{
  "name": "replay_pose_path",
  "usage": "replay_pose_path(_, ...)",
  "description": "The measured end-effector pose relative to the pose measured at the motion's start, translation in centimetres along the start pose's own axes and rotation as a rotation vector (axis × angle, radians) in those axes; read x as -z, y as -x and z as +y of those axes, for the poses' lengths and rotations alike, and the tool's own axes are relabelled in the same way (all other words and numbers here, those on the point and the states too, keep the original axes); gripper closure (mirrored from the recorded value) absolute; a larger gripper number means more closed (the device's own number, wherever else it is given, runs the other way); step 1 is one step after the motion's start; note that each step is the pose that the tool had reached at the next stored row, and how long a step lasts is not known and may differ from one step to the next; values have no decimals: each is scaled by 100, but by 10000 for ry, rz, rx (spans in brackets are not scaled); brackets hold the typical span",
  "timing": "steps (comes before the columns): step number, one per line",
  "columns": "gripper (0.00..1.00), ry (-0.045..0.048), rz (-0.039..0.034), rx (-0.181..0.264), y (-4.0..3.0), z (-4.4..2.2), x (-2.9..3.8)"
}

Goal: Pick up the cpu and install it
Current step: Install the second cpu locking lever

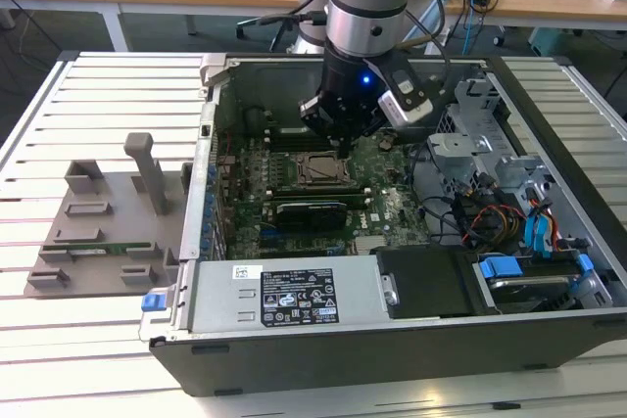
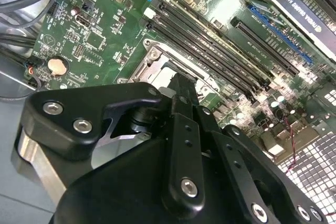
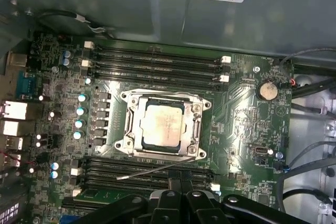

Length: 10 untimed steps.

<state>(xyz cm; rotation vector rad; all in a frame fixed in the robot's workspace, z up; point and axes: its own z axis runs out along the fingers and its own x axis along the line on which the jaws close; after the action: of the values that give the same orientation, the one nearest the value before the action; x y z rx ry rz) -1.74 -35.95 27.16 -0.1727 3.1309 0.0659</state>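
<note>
The cpu (image 3: pixel 164 124), a flat square chip with a pale silvery top, lies inside the metal socket frame (image 3: pixel 195 129) on the green motherboard (image 3: pixel 239 103). In the first wrist view my gripper (image 3: pixel 179 180) sits just beside the socket's edge, its two black fingers pressed together with nothing between them. In the second wrist view my gripper (image 2: pixel 181 85) hangs over the socket frame (image 2: pixel 157 59) and hides most of it. In the exterior view my gripper (image 1: pixel 343 139) hovers just above the socket (image 1: pixel 320 171) inside the open computer case (image 1: pixel 211 183).
Memory slots (image 3: pixel 157 59) run on both sides of the socket. A thin socket lever (image 3: pixel 152 170) lies loose near my fingers. A graphics card (image 1: pixel 312 210), power supply (image 1: pixel 289 293) and cabled drive bays (image 1: pixel 509 212) crowd the case. A grey fixture (image 1: pixel 108 222) stands on the exterior view's left.
</note>
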Motion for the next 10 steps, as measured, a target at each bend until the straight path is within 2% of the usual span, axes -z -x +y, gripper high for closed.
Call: replay_pose_path(10, 89, -1, 0, 0, -4, -35, -14)
